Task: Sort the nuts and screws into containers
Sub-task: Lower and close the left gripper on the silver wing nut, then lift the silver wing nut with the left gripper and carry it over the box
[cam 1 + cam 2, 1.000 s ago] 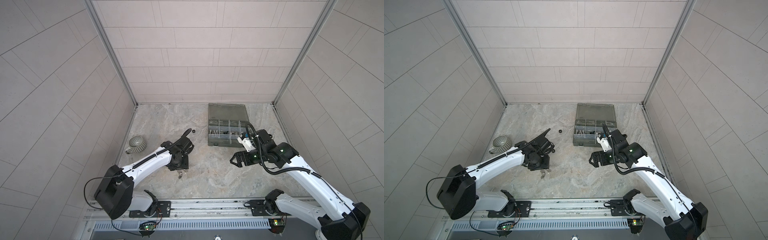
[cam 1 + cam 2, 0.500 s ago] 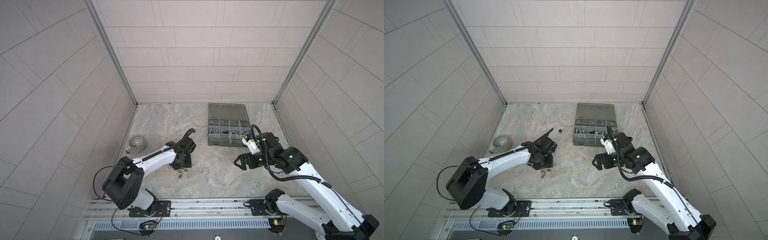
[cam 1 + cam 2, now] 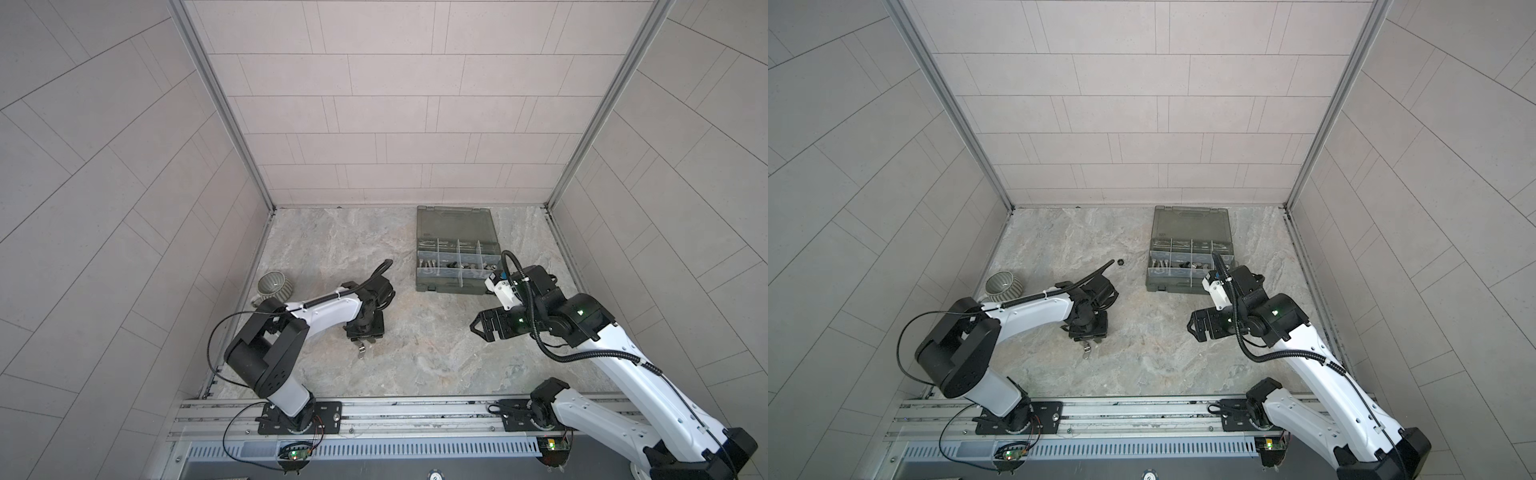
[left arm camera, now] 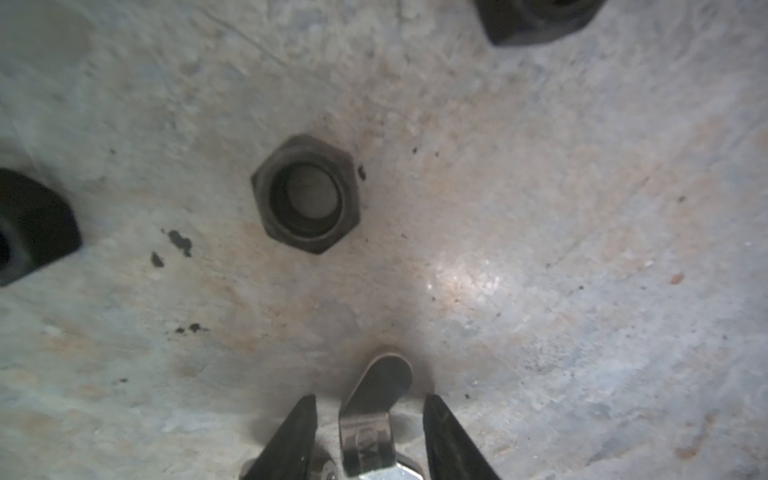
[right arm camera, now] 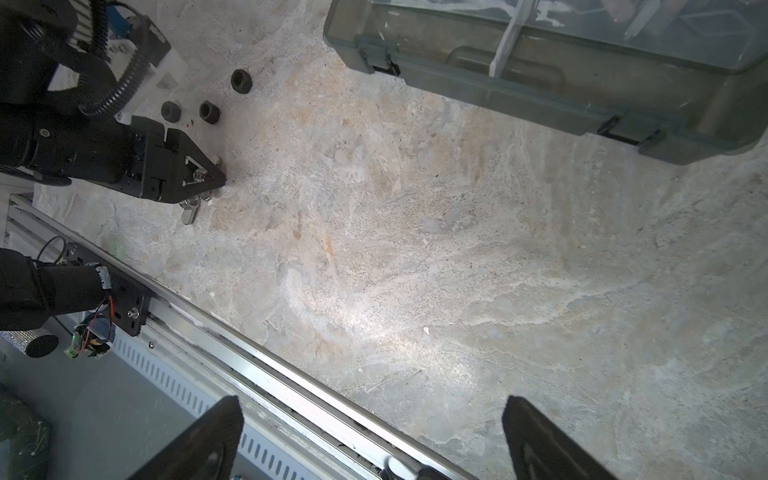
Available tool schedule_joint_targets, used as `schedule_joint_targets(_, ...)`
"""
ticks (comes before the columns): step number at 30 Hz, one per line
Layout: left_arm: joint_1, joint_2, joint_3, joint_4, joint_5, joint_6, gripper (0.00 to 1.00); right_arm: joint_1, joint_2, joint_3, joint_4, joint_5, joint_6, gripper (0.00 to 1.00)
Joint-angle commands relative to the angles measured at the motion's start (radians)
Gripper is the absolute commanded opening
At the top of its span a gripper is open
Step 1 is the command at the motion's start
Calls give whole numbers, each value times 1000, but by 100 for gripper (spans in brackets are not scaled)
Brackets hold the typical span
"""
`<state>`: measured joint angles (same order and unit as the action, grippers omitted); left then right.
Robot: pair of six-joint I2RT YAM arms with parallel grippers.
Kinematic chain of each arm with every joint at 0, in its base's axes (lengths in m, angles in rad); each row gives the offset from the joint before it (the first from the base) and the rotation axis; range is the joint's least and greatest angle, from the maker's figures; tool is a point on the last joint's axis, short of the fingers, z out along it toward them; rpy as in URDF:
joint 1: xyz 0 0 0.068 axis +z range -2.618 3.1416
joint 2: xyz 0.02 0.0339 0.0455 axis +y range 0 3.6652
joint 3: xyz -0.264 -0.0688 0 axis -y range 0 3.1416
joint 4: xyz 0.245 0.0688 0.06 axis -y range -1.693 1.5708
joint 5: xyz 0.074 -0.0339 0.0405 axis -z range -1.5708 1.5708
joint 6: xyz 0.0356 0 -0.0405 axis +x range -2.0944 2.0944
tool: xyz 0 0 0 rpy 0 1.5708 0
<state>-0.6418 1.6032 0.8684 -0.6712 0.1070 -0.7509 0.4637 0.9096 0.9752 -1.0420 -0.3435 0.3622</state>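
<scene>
The left end effector [image 4: 370, 399] is low on the grey stone table [image 4: 540, 249], its black fingers [image 4: 297, 440] apart on each side of a small shiny silver wing nut [image 4: 384, 380], and a black six-sided nut [image 4: 307, 193] lies just ahead of the tips. The right end effector [image 5: 372, 401] hangs wide apart and empty, with the smoky grey plastic box of containers [image 5: 540, 95] ahead of it.

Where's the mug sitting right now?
In both top views the mug sits at the table's left edge, just behind the left arm.
</scene>
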Motion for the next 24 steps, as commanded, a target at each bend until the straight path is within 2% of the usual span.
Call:
schedule_joint_targets(1,-5,28,27,8,-7,9,46,-5,3,27,-23,21,-23,99)
schedule_joint_targets(4,-5,39,36,2,-5,9,40,-10,4,27,-26,21,-31,99)
schedule_joint_targets(10,-5,53,50,-10,-1,9,22,-27,-4,20,-36,18,-50,99)
schedule_joint_targets(17,-8,60,104,-51,0,21,15,-46,-19,9,-41,12,-59,99)
schedule_joint_targets(24,-24,81,220,-118,-5,64,14,-58,-30,9,-48,14,-63,99)
